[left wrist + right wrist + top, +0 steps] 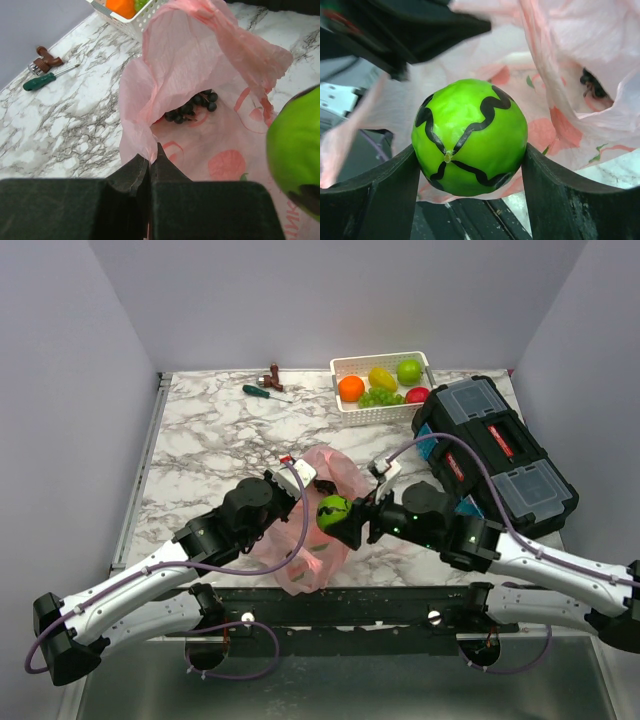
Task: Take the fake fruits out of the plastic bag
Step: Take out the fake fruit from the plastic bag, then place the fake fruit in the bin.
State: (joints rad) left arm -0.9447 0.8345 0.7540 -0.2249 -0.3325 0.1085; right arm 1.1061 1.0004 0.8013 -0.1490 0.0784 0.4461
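— Grey walls stand around a marbled counter (200, 440), and a screwdriver (265, 392) lies at the far left. What do the left fingers (142, 172) do?
— They are closed tight on the edge of the pink bag (200, 55), a thin crinkly film, and hold its mouth up. Dark grapes (192, 107), a bumpy little bunch, lie inside.
— And the green fruit (470, 130)?
— It is a smooth glossy ball with black wavy stripes, held over the bag. The right fingers (555, 195) are open only as wide as the ball and press it on both sides.
— How to continue well?
— I think the left pinch should hold, so the film does not follow. The ball should travel steadily, because round shiny skin can slip. It goes into the pink bag.
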